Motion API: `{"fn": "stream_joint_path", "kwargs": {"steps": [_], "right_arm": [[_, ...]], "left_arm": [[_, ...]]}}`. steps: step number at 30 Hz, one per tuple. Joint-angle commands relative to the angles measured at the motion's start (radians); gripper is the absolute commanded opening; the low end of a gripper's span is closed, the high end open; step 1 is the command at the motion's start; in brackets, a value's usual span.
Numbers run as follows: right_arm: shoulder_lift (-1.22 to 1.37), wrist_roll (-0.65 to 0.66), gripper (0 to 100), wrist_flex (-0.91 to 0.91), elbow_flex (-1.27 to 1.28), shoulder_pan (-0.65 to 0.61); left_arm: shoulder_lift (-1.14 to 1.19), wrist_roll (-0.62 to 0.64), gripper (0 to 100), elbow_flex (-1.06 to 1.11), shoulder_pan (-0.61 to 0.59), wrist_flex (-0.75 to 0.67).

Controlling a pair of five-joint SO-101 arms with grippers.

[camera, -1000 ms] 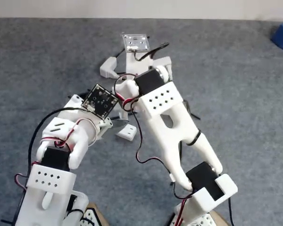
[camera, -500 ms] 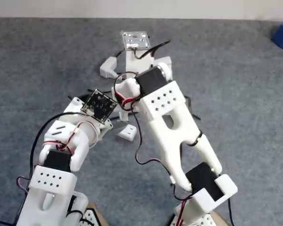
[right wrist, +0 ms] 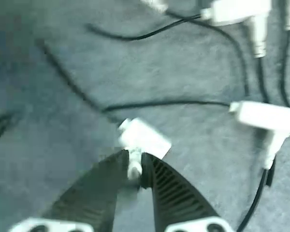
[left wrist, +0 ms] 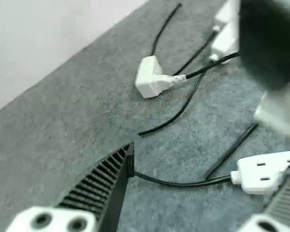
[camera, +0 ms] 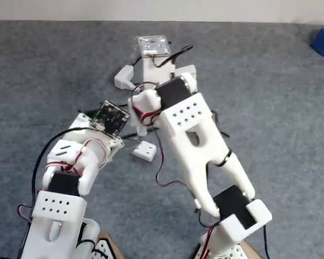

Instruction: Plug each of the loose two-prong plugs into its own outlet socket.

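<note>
Grey carpet-like surface [camera: 270, 108] covered the table. Nearest the bases, the left arm [camera: 75, 156] had swung its wrist a little outward over the last second. Its camera board, which had sat close against the right arm [camera: 191, 129], now stood slightly apart from it. The left gripper [left wrist: 210, 162] hung low over the carpet with its jaws spread wide, holding nothing. Between its fingers ran a black cable [left wrist: 179, 182], and close by one finger lay an outlet socket [left wrist: 263, 174] with its two slots facing up. Seen from above, that socket had hardly moved, turned a touch at most, and lay just beside the left wrist. The left arm seemed to have been lining up to steady the socket, not yet gripping it. Beyond it, the right arm had crept forward a shade, wrist pitched down. The right gripper [right wrist: 135, 157] was pinched narrow on a short white stub of a small white plug [right wrist: 145, 137], which was held well above the carpet. I could not tell whether the stub was the prongs or the cord end. Farther off lay other sockets with white plugs already in them, all left alone. Other plugs were already seated in their sockets, so the task looked well along: one plug in hand, its socket about to be held.
</note>
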Motion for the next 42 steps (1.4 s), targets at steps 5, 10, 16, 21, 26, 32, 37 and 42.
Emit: {"fn": "stream_joint_path", "kwargs": {"steps": [5,10,16,21,26,32,37,42], "right_arm": [[0.007,0.015,0.6,-0.199,0.099,0.145],[-0.005,0.009,0.6,-0.197,0.147,0.156],[-0.191,-0.043,0.6,-0.246,0.348,0.058],[-0.389,-0.083,0.6,-0.424,0.642,0.056],[-0.461,-0.087,0.6,-0.565,0.877,0.064],[-0.467,-0.089,0.6,-0.616,0.898,0.064],[-0.466,-0.089,0.6,-0.65,0.901,0.061],[-0.475,-0.029,0.6,-0.57,0.88,0.093]], "left_arm": [[-0.257,0.003,44,0.085,-0.028,0.081],[-0.318,0.003,44,0.157,-0.168,0.044],[-0.318,0.005,44,0.18,-0.249,0.005],[-0.318,0.006,44,0.18,-0.255,0.005],[-0.318,0.008,44,0.177,-0.271,0.005],[-0.318,0.009,44,0.173,-0.271,0.005],[-0.318,0.011,44,0.168,-0.271,0.002],[-0.22,0.015,44,0.094,-0.263,0.005]]}}
